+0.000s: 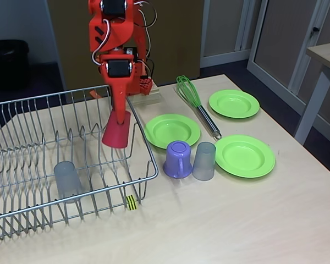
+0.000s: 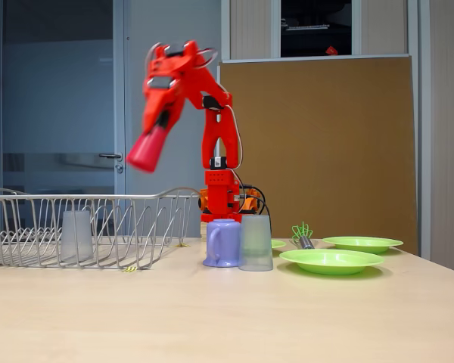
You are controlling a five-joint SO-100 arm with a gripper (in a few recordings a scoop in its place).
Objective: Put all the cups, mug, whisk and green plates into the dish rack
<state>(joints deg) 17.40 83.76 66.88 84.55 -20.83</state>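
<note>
One red cup being pinched by the orange gripper above the dish rack's right side, a grey cup standing inside it, mug, second grey cup, whisk and green plates sitting on the table beyond the rack's right edge.

End effector carries red cup aloft.
It hangs tilted above the dish rack, at 11 o'clock from the mug.
</note>
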